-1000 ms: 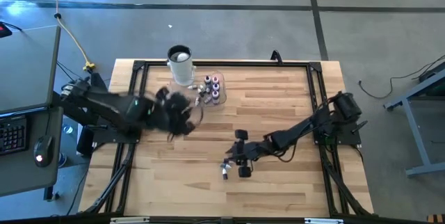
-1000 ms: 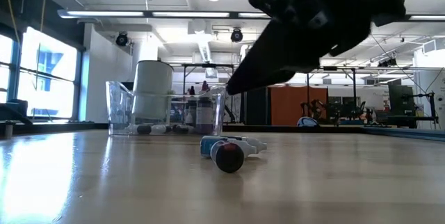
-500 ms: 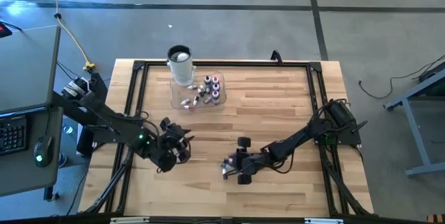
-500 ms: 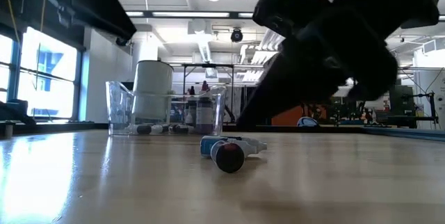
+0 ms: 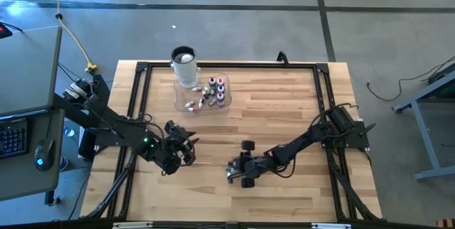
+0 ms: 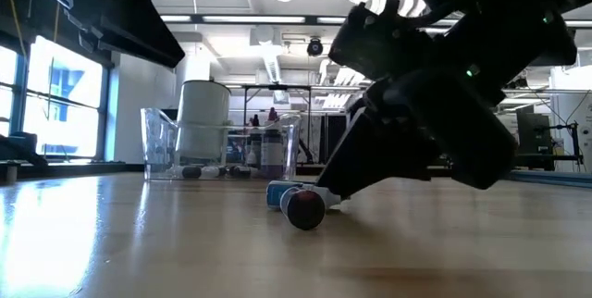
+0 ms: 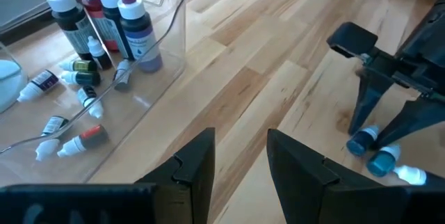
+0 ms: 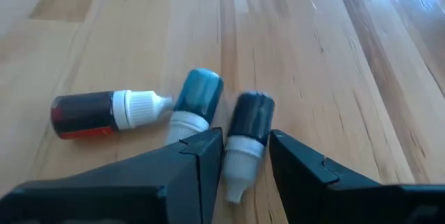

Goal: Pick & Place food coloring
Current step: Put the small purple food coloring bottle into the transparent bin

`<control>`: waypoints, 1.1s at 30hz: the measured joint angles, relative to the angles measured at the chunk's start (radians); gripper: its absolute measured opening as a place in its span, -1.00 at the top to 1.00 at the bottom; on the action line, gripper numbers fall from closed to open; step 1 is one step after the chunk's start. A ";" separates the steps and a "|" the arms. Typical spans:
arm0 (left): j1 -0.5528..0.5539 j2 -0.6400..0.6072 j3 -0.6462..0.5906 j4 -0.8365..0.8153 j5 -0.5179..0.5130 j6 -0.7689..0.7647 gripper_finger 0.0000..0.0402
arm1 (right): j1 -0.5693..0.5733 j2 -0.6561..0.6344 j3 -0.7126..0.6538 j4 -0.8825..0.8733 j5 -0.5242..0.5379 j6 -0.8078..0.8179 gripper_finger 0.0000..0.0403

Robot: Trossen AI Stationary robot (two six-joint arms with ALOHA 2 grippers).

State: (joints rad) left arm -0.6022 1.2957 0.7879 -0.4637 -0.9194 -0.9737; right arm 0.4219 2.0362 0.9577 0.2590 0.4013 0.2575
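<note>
- Left gripper [image 5: 186,146]: well above the table's left half, at about 8 o'clock from table centre. Fingers [image 7: 198,165] parted, nothing between them.
- Cup [image 5: 184,65]: white, upright at the tray's far-left corner, about 11 o'clock.
- Tray [image 5: 180,101]: clear, at the far edge, about 12 o'clock. Holds most of the food coloring: four bottles [image 7: 104,15] upright in a cluster, several more [image 7: 73,140] lying flat on the tray floor.
- Three loose bottles on bare wood near 6 o'clock, well apart from the tray: red bottle [image 8: 97,112], blue bottle [image 8: 196,99] touching its tip, dark bottle [image 8: 249,130] just beside the blue one.
- Right gripper [image 5: 232,171]: down at table level over the loose three. Fingers [image 8: 198,156] spread, straddling the dark bottle's white tip; no grip yet.
</note>
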 joint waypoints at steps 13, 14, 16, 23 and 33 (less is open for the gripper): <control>0.000 0.000 0.000 -0.002 0.002 0.000 0.36 | -0.011 0.008 -0.002 0.069 -0.029 -0.083 0.67; 0.000 0.000 0.000 -0.002 0.006 0.000 0.36 | -0.012 0.004 -0.002 0.069 -0.029 -0.085 0.67; 0.000 0.000 0.000 -0.003 0.009 0.000 0.36 | -0.017 -0.010 -0.003 0.077 -0.035 -0.108 0.65; 0.000 0.000 0.000 -0.002 0.010 0.004 0.36 | -0.109 -0.128 -0.005 0.239 0.010 -0.263 0.59; 0.000 0.000 0.000 -0.001 -0.015 0.055 0.36 | -0.405 -0.100 0.200 0.207 -0.100 -0.366 0.61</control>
State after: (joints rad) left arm -0.6022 1.2957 0.7879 -0.4644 -0.9344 -0.9183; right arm 0.0164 1.9358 1.1574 0.4664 0.3016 -0.1084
